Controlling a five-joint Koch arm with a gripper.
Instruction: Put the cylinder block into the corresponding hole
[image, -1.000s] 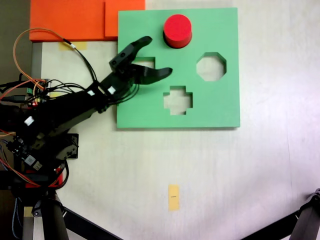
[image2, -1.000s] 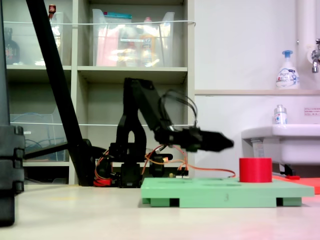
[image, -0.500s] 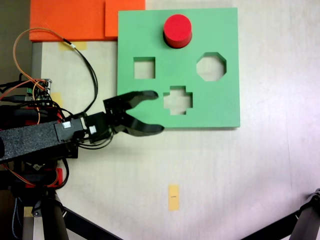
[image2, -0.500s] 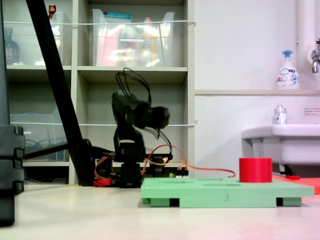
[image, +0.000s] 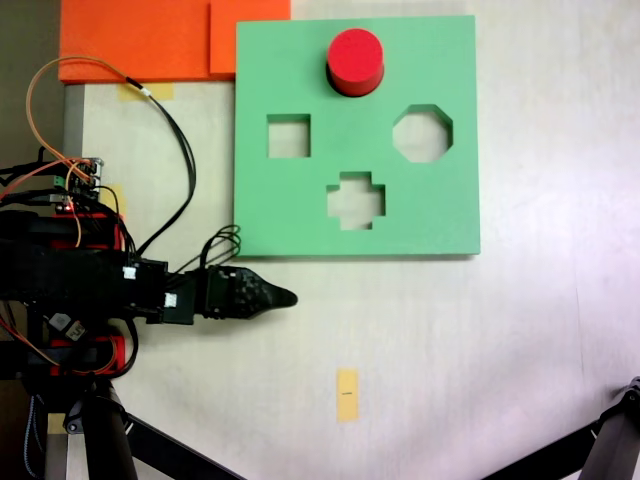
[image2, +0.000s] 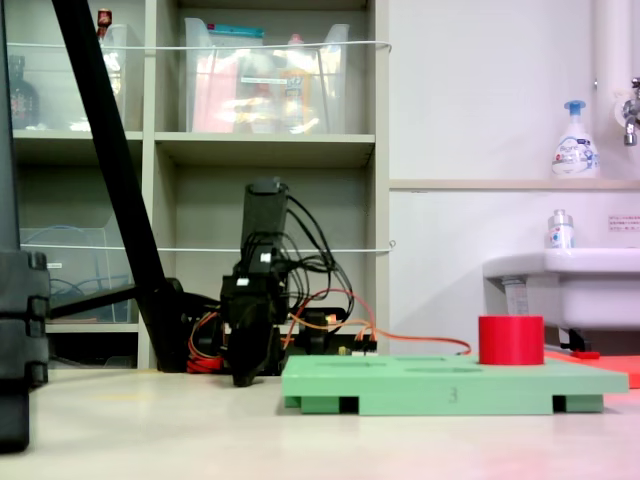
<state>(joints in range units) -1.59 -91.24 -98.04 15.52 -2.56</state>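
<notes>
Red foam cylinder block (image: 355, 60) standing in round hole of green foam board (image: 290, 215). Black end effector (image: 285, 298) near board, apparently pressed together. Task seemingly finished; nothing left besides resting.

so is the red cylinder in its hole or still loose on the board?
In. The cylinder block stands upright in the green board, seated but protruding above it; square, octagon and cross cut-outs are empty.
</notes>
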